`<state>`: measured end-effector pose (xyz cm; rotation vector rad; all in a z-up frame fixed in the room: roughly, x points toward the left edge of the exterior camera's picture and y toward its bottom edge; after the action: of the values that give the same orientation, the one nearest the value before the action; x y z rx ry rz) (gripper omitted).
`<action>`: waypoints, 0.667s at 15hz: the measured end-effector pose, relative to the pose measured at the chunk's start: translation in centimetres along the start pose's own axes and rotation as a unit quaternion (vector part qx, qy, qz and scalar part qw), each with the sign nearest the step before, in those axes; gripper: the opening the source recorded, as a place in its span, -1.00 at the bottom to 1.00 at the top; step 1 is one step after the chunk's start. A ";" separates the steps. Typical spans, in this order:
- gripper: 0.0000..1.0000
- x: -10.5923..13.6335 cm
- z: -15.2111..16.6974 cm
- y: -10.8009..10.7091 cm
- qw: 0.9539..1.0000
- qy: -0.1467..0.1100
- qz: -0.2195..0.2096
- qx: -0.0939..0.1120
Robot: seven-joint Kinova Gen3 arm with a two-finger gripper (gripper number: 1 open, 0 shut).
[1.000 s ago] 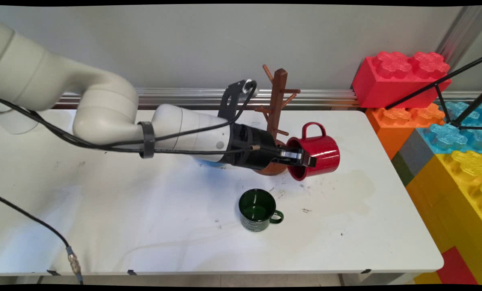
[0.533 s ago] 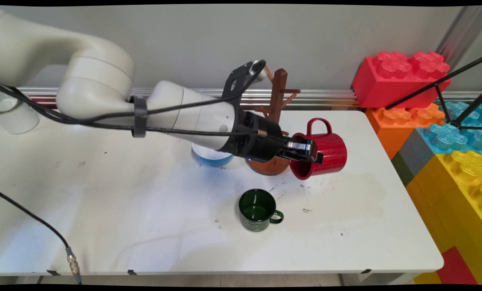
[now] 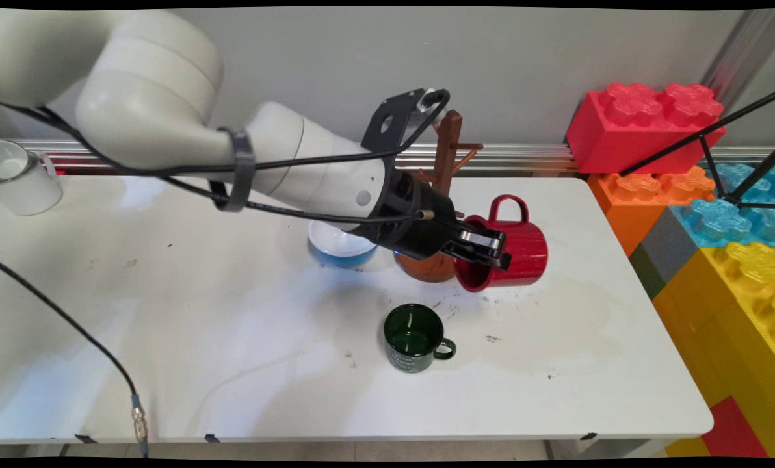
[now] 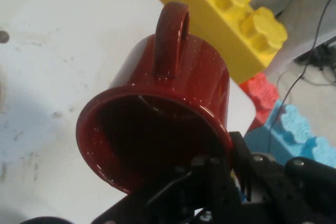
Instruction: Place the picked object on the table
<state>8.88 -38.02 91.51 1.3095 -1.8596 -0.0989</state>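
The gripper (image 3: pixel 488 250) is clamping the red mug (image 3: pixel 514 250) by its rim, sideways beside the mug tree (image 3: pixel 445 188), needing a firm, steady hold

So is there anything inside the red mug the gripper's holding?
The red mug looks empty in the hand view. The gripper clamps its rim, one finger inside hiding part of the inner wall.

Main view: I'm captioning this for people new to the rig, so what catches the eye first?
The red mug, tipped on its side with the handle up, clamped at its rim by the gripper beside the brown mug tree. In front of it, a green mug stands upright on the white table; big toy bricks are stacked at the right.
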 end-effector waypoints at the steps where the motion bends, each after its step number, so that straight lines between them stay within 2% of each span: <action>1: -1.00 0.2 -0.3 0.1 1.000 -0.006 0.004 0.010; 7: -1.00 2.1 -1.4 1.1 0.996 -0.034 0.039 0.069; 10: -1.00 3.2 -1.9 1.8 0.991 -0.055 0.075 0.099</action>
<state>8.45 -39.05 95.49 1.3142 -2.0997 0.0967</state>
